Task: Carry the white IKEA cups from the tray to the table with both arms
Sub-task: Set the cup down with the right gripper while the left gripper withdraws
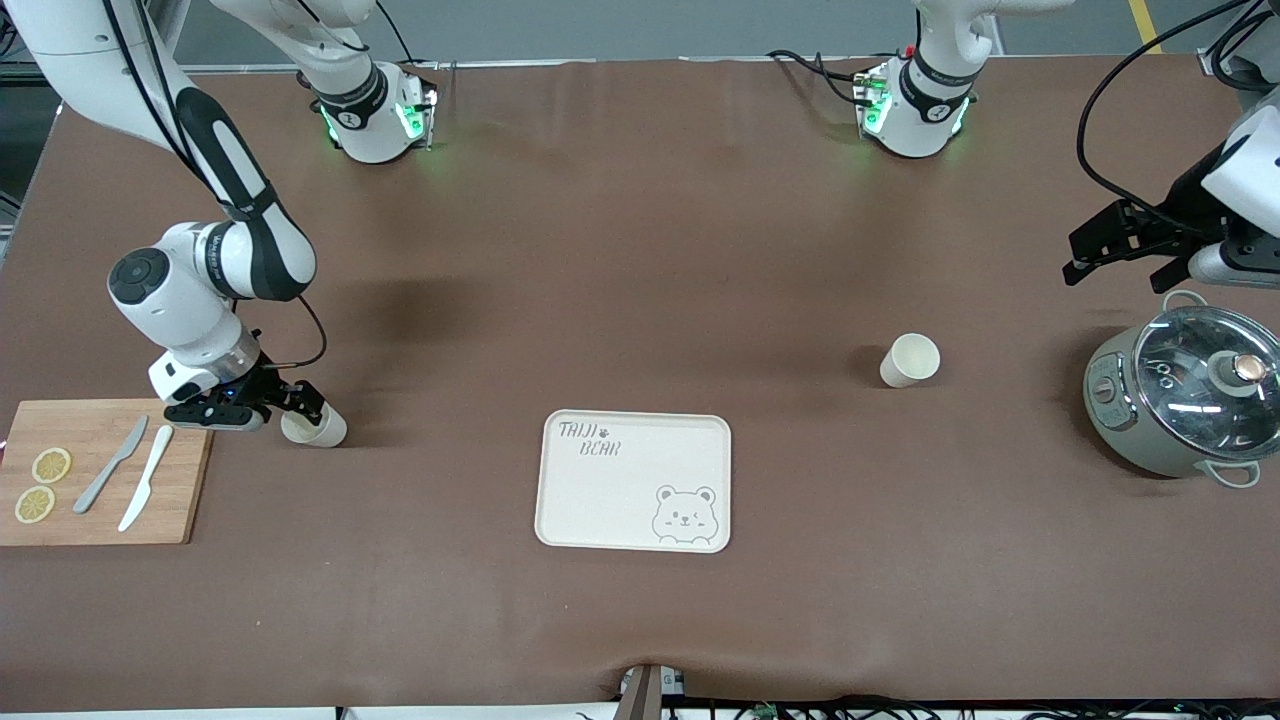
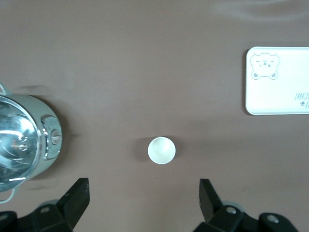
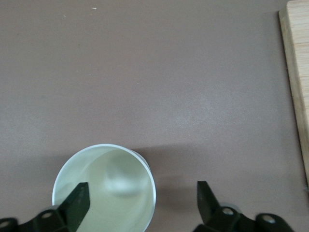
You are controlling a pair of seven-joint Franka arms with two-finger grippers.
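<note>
My right gripper (image 1: 290, 405) stands spread around a white cup (image 1: 316, 428) set on the table (image 1: 640, 250); one finger inside its rim could tip it on lifting. Left gripper (image 1: 1120, 250) waits, spread.

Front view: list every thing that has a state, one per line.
Tray: empty, flat on the table.
Cup near the cutting board: upright on the table, one finger of the right claw inside its rim, claw open.
Cup near the cooker: upright, free.
Left claw: open, empty.
Cooker: lid on.
</note>
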